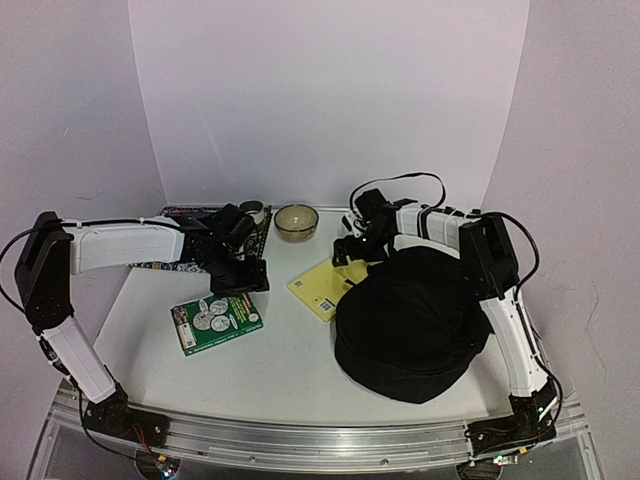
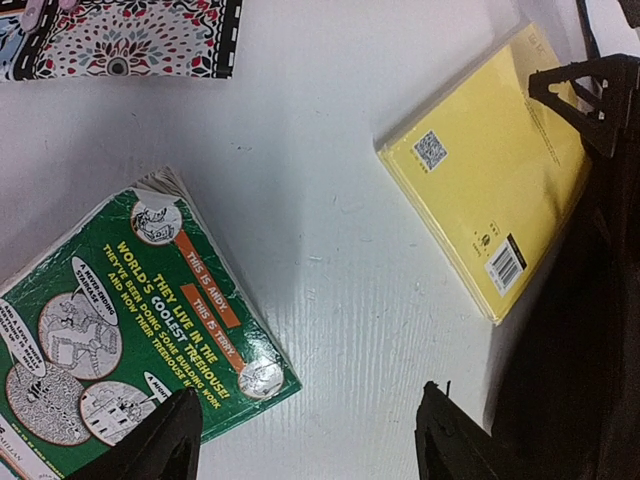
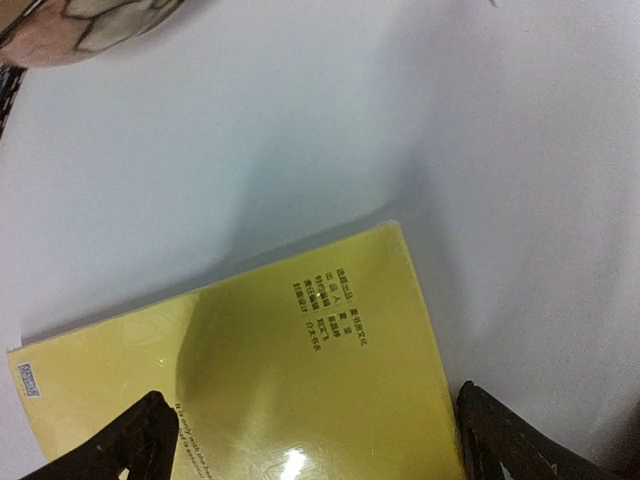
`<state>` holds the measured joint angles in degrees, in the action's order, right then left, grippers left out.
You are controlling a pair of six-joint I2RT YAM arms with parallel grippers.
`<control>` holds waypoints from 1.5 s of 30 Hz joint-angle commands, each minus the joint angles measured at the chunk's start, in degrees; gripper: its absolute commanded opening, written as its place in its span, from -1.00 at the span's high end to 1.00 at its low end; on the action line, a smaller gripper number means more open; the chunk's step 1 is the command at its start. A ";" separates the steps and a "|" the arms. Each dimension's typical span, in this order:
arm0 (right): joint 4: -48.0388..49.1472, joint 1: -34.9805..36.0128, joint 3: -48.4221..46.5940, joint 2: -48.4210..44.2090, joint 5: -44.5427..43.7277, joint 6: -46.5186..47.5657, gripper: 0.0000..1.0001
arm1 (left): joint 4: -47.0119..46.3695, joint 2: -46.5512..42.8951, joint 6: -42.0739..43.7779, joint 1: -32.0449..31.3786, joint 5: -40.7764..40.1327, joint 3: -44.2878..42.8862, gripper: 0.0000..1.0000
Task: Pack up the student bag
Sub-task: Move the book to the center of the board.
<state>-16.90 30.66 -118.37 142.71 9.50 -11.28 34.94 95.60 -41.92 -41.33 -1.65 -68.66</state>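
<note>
Backpack (image 1: 410,320), black, lying on the right of the table (image 1: 290,360) from above, against a yellow book (image 1: 318,290); green book (image 1: 216,320) to the left. Left wrist: we find the left gripper (image 2: 305,445) open, empty, between both books. Right wrist: we find the right gripper (image 3: 320,445) spread wide over the yellow book.

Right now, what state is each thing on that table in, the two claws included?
student bag: slumped on the table; zipped or unzipped, cannot tell.
yellow book: closed, flat, one edge at the bag.
green book: closed, flat, apart from the rest.
bowl: upright.
patterned flat item: lying flat.
left gripper: open, empty, between the two books.
right gripper: open, empty, over the yellow book.
</note>
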 commanded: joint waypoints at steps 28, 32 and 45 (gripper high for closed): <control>-6.90 20.18 26.73 -29.42 -8.59 -19.96 -0.84 | -0.83 -3.13 6.97 0.96 8.26 5.76 -0.38; -5.31 23.01 33.92 -34.56 -10.42 -27.47 -0.75 | -0.87 -1.90 8.16 1.03 10.26 6.37 -0.38; -3.28 33.76 37.04 -32.45 -15.41 -39.37 -0.67 | -1.43 2.18 11.07 1.07 15.54 8.58 -0.38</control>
<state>-18.88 63.68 -80.93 107.39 -3.96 -45.66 34.36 96.58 -32.72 -40.53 11.37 -61.10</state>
